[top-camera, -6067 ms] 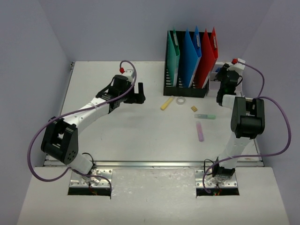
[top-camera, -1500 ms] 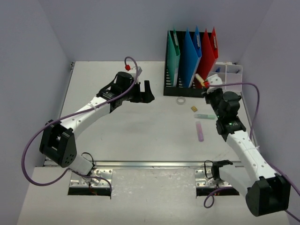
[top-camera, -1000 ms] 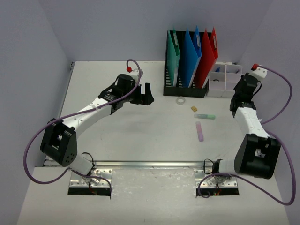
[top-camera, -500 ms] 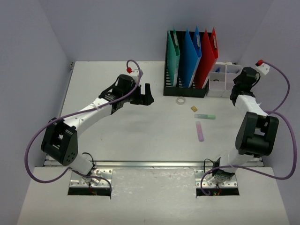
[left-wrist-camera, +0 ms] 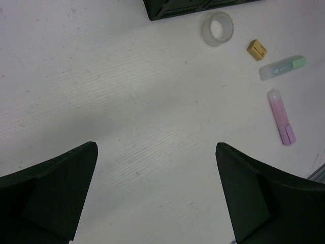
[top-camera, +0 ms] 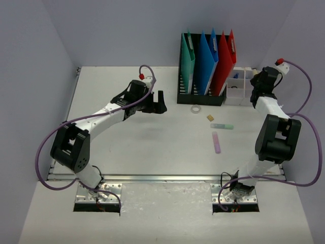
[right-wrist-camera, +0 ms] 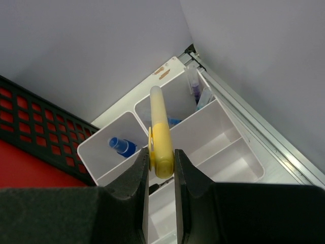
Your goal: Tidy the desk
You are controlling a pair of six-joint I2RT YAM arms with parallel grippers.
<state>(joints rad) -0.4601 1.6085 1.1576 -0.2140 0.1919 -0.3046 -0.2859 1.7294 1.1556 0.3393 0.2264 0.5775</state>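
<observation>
R gripper (right-wrist-camera: 161,157) clamped on yellow highlighter (right-wrist-camera: 158,127) above clear box (right-wrist-camera: 223,137), 1 o'clock on desk (top-camera: 152,142), not dropped yet imo. L gripper (left-wrist-camera: 156,147) apart, empty. Left to sort approx 3 o'clock: tape ring (top-camera: 195,109), eraser (top-camera: 210,118), green highlighter (top-camera: 222,126), pink highlighter (top-camera: 217,142).

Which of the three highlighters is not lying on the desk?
The yellow highlighter: the right hand holds it above the box. The green highlighter and the pink highlighter lie on the desk.

desk (top-camera: 152,137) white | file holder (top-camera: 199,98) black mesh | folders (top-camera: 205,63) green, blue, red | highlighter (right-wrist-camera: 158,132) yellow | marker (left-wrist-camera: 281,116) pink
</observation>
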